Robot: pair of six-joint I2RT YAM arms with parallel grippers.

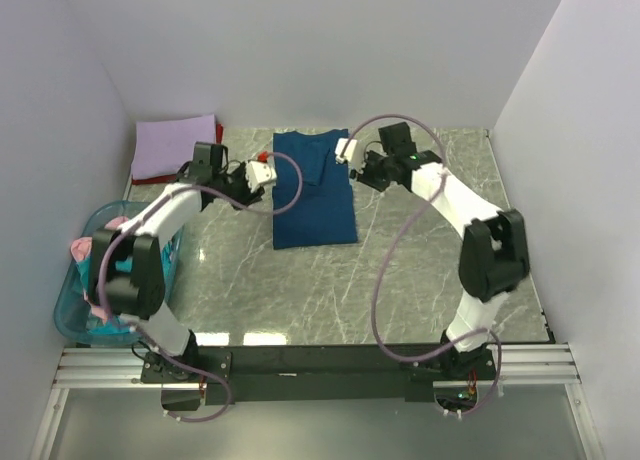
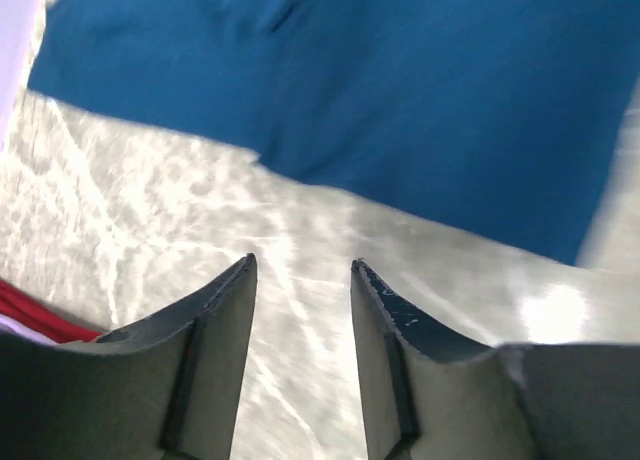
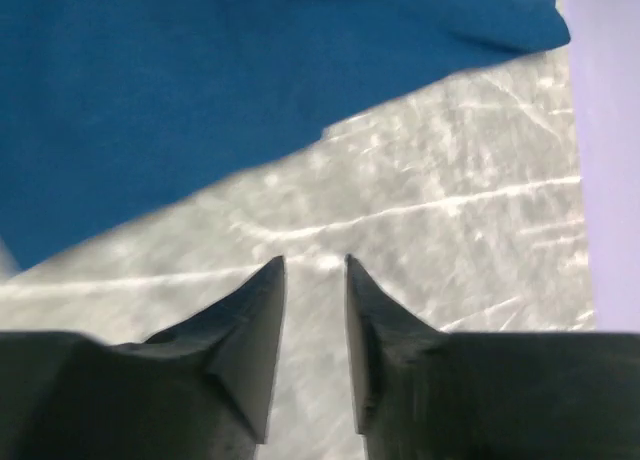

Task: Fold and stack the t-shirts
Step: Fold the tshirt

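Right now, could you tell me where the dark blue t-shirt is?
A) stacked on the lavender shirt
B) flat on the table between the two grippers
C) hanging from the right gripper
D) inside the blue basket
B: the dark blue t-shirt lies flat on the table, with the left gripper and the right gripper on either side of its far end, both open and empty.

Matt blue cloth t-shirt (image 1: 314, 195) on glossy marbled table (image 1: 420, 270).
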